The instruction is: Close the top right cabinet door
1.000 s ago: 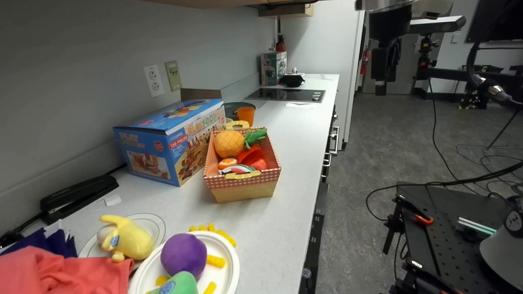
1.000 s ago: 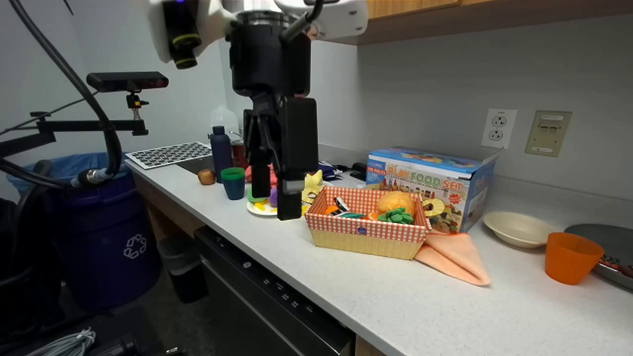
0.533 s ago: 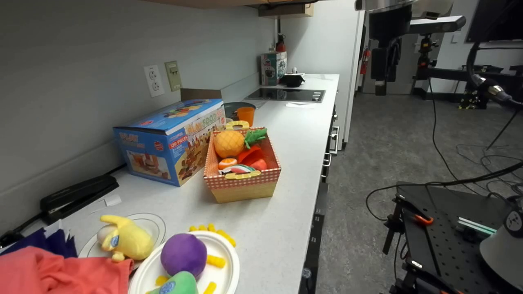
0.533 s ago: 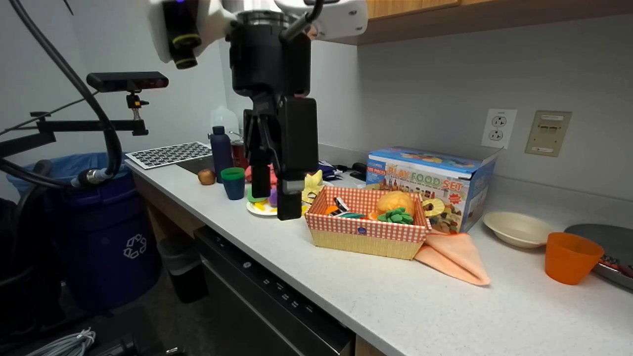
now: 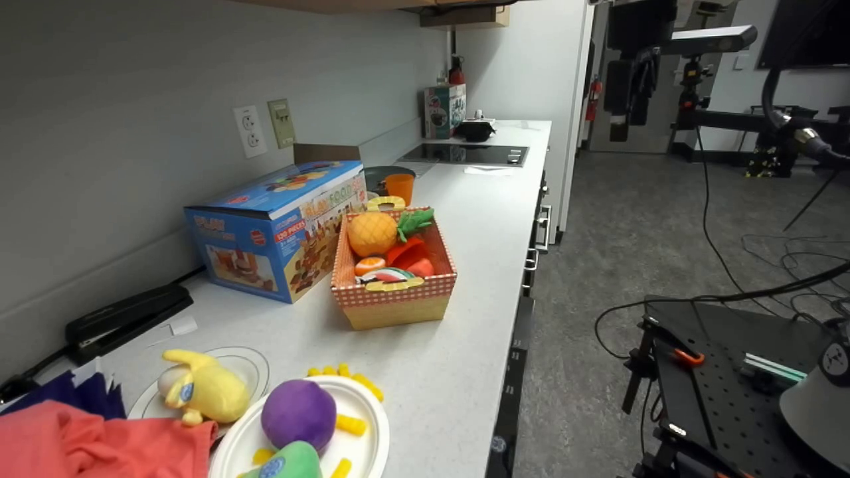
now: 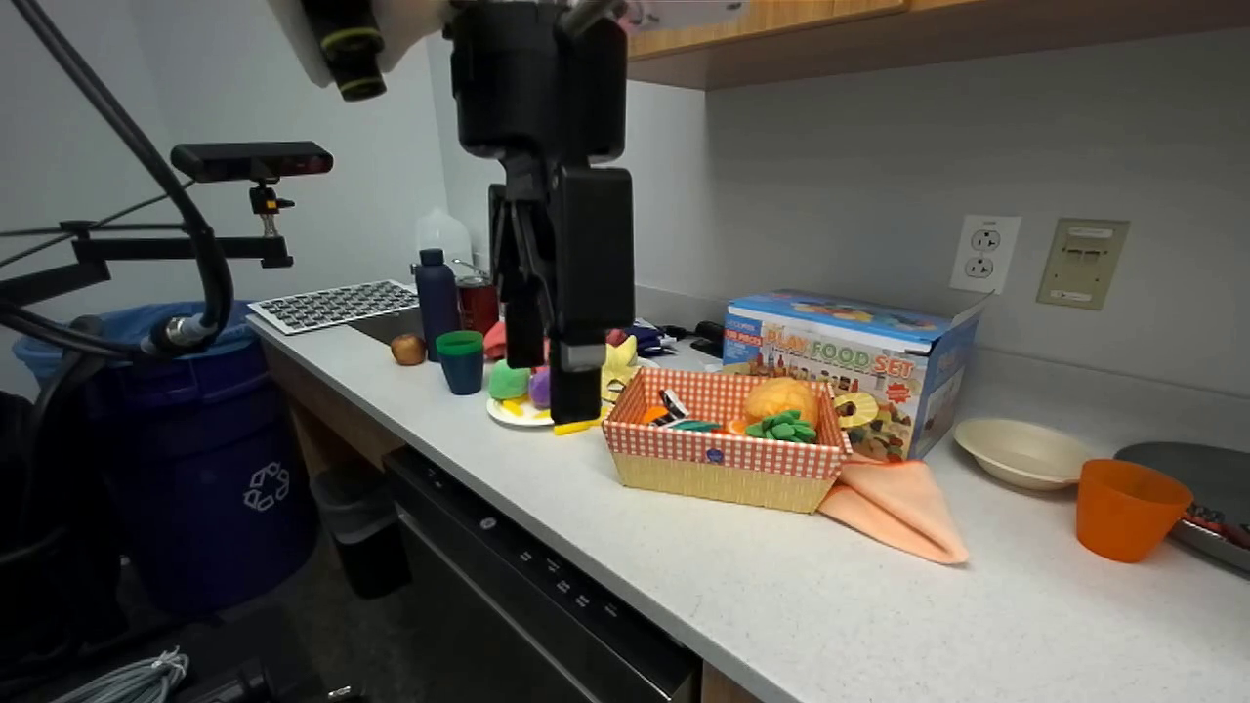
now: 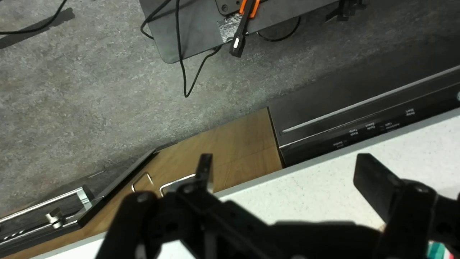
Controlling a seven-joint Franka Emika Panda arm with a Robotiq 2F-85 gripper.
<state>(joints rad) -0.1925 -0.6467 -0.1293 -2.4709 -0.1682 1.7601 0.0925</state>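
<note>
One overhead cabinet door point(image 6: 801, 12), L/R unclear, mostly cropped, above bench point(image 6: 879, 625). Claw point(image 7: 285, 160) wide, partly hiding plate point(image 6: 527, 421) in an exterior view. Gingham basket point(image 6: 728, 480) w/ toy pineapple point(image 5: 372, 234) beside play-food box point(image 5: 275, 232).

The top edge cuts off the upper cabinet point(image 6: 918, 41) in both exterior views, so from here I can't tell how its doors point(image 6: 820, 10) stand. In an exterior view the gripper point(image 6: 551, 376) hides part of the white plate point(image 6: 522, 421), and the dark pan point(image 6: 1206, 471) is cut off.
</note>
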